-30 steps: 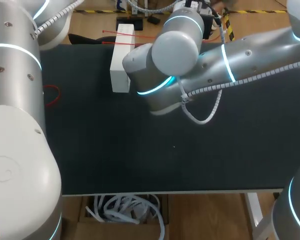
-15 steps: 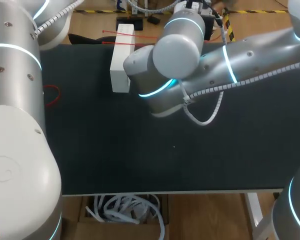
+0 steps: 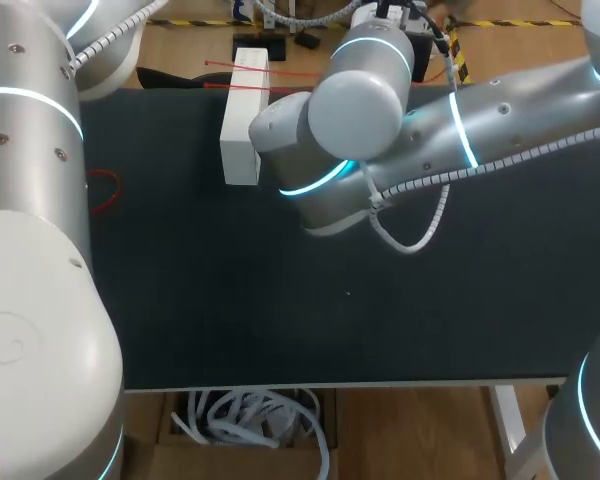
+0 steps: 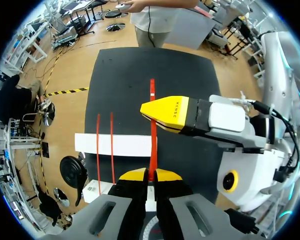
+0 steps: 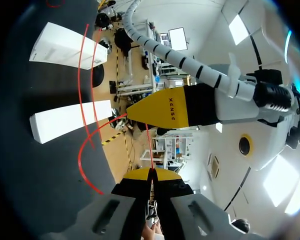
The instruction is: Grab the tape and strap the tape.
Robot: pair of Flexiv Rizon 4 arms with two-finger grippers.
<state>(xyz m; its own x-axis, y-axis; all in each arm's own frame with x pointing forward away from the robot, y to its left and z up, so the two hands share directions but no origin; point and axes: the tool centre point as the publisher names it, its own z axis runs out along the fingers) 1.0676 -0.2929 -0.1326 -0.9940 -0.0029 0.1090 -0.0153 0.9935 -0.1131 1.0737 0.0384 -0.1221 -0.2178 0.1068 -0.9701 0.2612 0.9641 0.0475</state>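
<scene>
**tapewatcher:** what's crowding the grippers, and where's the tape?

**rizon_fan:** From above, the right arm [image 3: 355, 100] reaches past the middle, and its big joint hides both grippers. The left arm [image 3: 30, 250] covers the table's [image 3: 280, 320] left side. The left wrist view shows more: the left gripper [image 4: 150, 175] has its yellow tips pressed together on a strand of red tape [image 4: 152, 132]. That strand runs ahead across a white box [image 4: 115, 145]. The right gripper [image 5: 151, 175] is pinched tight too, with a thin red strand caught between its tips. The two grippers sit nose to nose, close together

**tapewatcher:** counts?

**rizon_fan:** Three red strands cross the box in the left wrist view, the held one plus two beside it. There's also one red loop [image 3: 105, 190] by the left arm. The right wrist view shows two white boxes, but from above I can't find the seam

**tapewatcher:** room to move?

**rizon_fan:** The box sits at the far edge, and bare dark mat runs from under the right arm to the near edge
</scene>
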